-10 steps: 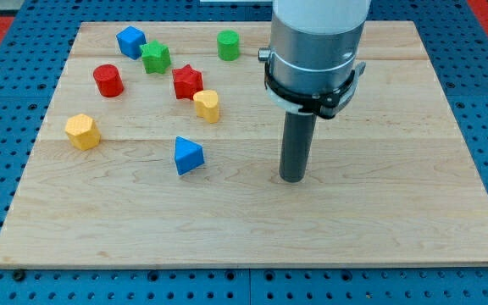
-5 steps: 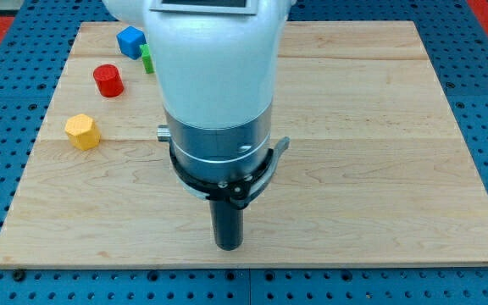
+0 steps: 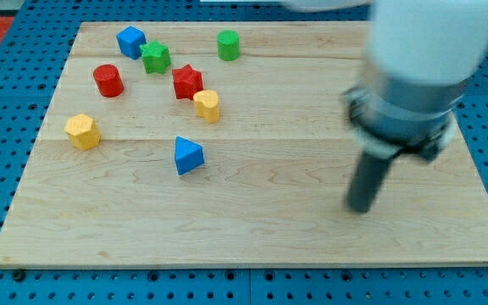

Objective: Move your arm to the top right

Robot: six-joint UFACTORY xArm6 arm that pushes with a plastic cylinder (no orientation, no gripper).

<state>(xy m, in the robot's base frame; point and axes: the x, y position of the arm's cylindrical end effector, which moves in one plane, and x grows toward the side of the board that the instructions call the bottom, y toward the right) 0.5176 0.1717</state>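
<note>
Moving over bare wood at the view's lower right, my tip (image 3: pixel 361 207) touches no block; we carry no fingers, only the blurred rod. Well apart toward the view's left on the tabletop (image 3: pixel 312 246) lie the blue triangle (image 3: pixel 187 155), yellow heart (image 3: pixel 207 105), red star (image 3: pixel 187 82) and yellow hexagon (image 3: pixel 82 131).

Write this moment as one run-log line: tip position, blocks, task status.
tip: lower right of board, blurred | blocks: all at upper left, nearest blue triangle, apart from tip | task: top right not reached
</note>
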